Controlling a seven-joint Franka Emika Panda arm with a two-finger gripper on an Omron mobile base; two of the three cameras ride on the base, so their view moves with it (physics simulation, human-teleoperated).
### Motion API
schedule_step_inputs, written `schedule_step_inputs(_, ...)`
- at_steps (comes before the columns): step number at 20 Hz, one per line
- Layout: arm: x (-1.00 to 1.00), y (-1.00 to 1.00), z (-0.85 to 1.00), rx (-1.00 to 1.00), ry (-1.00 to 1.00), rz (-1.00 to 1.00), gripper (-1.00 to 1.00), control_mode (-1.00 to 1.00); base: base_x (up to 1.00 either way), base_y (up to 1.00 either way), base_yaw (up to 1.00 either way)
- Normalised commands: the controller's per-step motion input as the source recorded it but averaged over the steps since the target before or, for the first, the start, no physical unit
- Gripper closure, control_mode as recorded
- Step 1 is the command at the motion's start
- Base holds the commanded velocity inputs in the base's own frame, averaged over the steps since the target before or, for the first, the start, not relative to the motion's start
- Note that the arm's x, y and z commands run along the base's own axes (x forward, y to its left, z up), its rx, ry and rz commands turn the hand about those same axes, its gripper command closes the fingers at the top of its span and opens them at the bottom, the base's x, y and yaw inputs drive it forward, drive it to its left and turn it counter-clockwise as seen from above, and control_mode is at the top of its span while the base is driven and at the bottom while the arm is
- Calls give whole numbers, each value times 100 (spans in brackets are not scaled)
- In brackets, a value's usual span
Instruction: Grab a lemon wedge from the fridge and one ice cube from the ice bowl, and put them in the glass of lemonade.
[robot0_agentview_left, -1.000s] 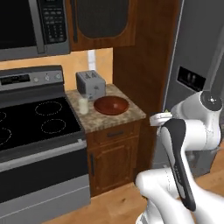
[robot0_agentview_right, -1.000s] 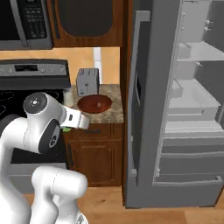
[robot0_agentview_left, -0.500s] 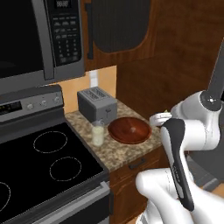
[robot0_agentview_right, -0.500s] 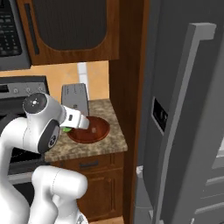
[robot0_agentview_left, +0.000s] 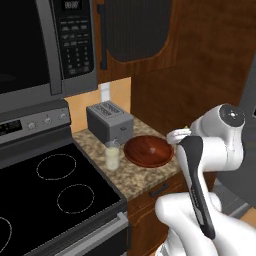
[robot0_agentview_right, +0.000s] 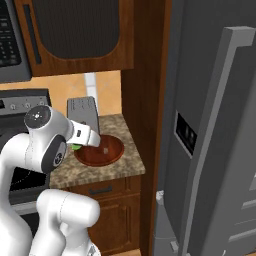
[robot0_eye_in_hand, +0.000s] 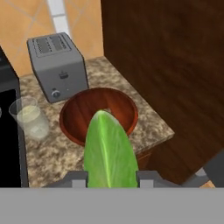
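The fridge (robot0_agentview_right: 210, 130) fills the right side of the right base view, its grey steel door with a long bar handle and a black dispenser panel standing just beside a dark wooden side panel (robot0_agentview_left: 200, 65). Left of that wood runs the black stove (robot0_agentview_left: 55, 195) with ring-marked burners, and above it hangs the microwave (robot0_agentview_left: 45, 45) next to a wooden upper cabinet (robot0_agentview_right: 75, 35).

Between stove and wood panel sits a short speckled granite bench (robot0_eye_in_hand: 153, 124) over a wooden drawer front. At the back of the bench stands a silver toaster (robot0_eye_in_hand: 57, 65), slots up (its dial faces forward). In front of it, toward the fridge side, rests the ice bowl (robot0_agentview_left: 148, 150), round, shallow and reddish-brown; a small pale cube shows inside it in the right base view. Just beside the bowl, on the stove side and near the bench's edge, stands the glass of lemonade (robot0_eye_in_hand: 30, 118), upright, apart from the bowl and the toaster.

The gripper (robot0_eye_in_hand: 110, 178) hangs above the near rim of the bowl, its fingers closed on the lemon wedge (robot0_eye_in_hand: 109, 151), which points its narrow yellow-green tip toward the bowl's centre in the hand view. From the right base view a green sliver shows under the white wrist, over the bowl's stove-side rim.
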Motion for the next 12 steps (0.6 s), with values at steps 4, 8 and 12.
schedule_step_inputs(4, 0, 0, 0, 0, 0, 0, 100, -100, 0, 0, 0)
schedule_step_inputs(8, 0, 4, -6, 0, 0, 5, 100, -100, 0, 0, 0)
schedule_step_inputs(12, 1, 27, 0, -8, 1, 34, 100, -100, 0, 0, 0)
